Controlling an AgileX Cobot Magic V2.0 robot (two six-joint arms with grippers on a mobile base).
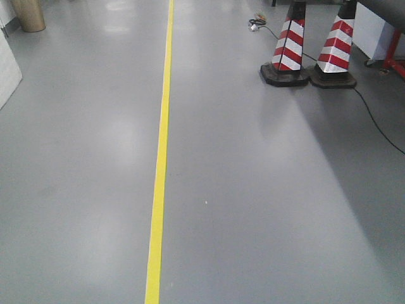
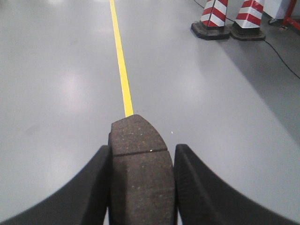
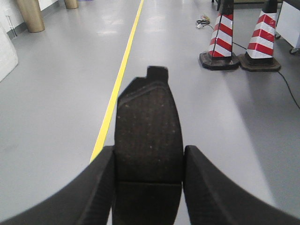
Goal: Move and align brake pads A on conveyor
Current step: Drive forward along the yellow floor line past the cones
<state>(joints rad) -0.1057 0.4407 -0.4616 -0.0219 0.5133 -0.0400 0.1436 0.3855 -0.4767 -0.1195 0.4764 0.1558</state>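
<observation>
We see mostly grey glossy floor (image 1: 285, 221) in all three views, with a yellow line (image 1: 161, 158) running away from us.

Two red-and-white striped cones (image 1: 288, 47) (image 1: 335, 50) stand side by side on black bases, right of the line. A black cable (image 1: 380, 120) trails across the floor past them.

A brass-coloured cylinder (image 1: 28, 16) stands far left. We can't tell whether it's a bin, and its inside isn't visible.

Left gripper (image 2: 142, 154) is clamped on a brake pad A (image 2: 138, 133), with the black fingers (image 2: 93, 187) pressing on its long edges.
- The pad is held up off the floor.
- Its long axis points straight out ahead, roughly along the yellow line.
- The rough face is toward the wrist camera.
- The groove (image 2: 140, 153) runs crosswise, level with the fingertips.
- The far end is rounded.

Right gripper (image 3: 149, 152) is likewise closed on a second brake pad A (image 3: 147, 117).
- It has the same pose: long axis pointing forward, edges pinched between the fingers (image 3: 93, 187).
- The groove (image 3: 147, 183) sits lower, back between the fingers, so more of this pad sticks out.
- A small square tab (image 3: 157, 71) shows at the far tip.

The front view shows neither pad nor arm.
</observation>
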